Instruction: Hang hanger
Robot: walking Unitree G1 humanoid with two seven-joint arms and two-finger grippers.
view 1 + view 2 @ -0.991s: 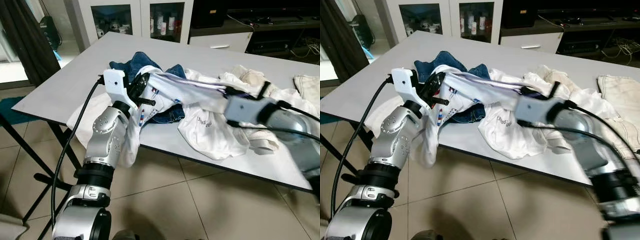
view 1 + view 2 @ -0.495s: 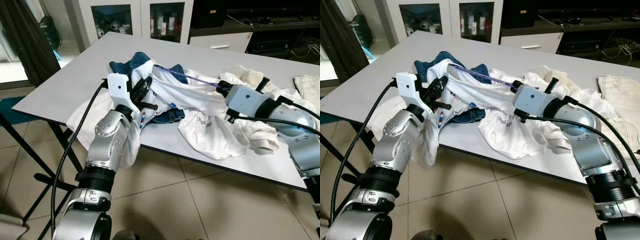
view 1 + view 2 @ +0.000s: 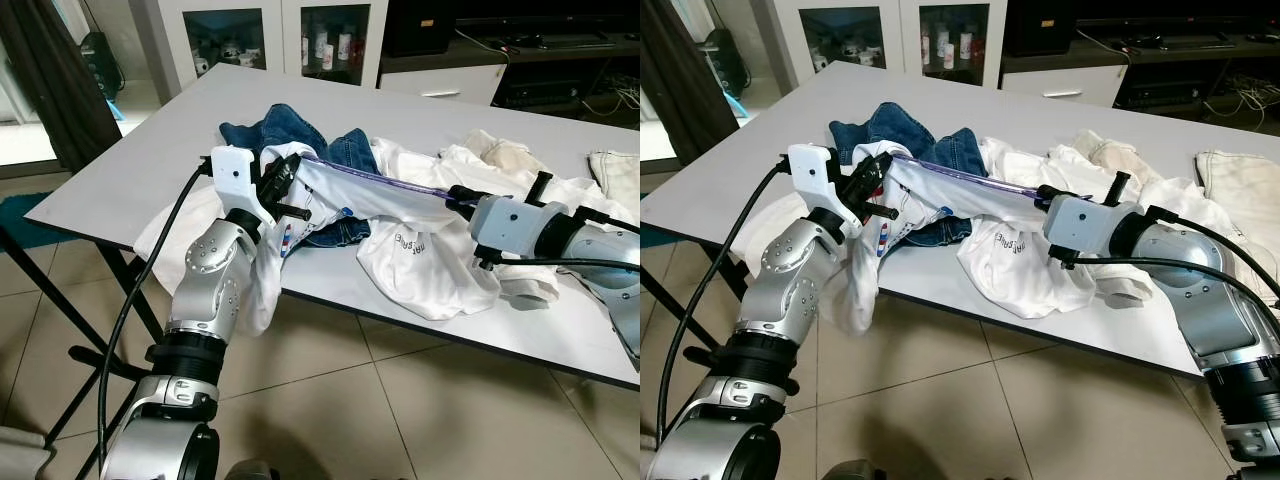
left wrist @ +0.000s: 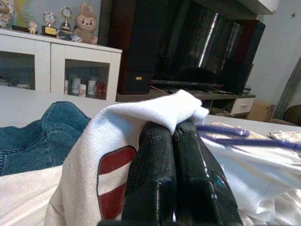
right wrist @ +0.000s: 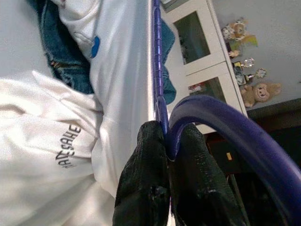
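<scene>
Purple plastic is what we have in our right hand point(image 5: 164, 141): the fingers are clenched on the hanger point(image 3: 970, 178) at the base of its hook, and its long bar runs from that hand toward nine o'clock, in the open along the white shirt's far edge. Our left hand point(image 4: 174, 136) is pinched shut on the shirt's hem or collar edge, near the red stripes, holding the cloth up off the grey worktop point(image 3: 150, 150). Blue jeans point(image 3: 275, 128) lie at twelve o'clock of the shirt, and more white garments point(image 3: 430, 265) are heaped at three o'clock.

We judge we are in the threading step: the hanger's bar is still outside the shirt, with the cloth stretched between both hands. The next move likely calls for seating the shoulders over the bar, then lifting the whole. We cannot tell whether the far end has gone in.
</scene>
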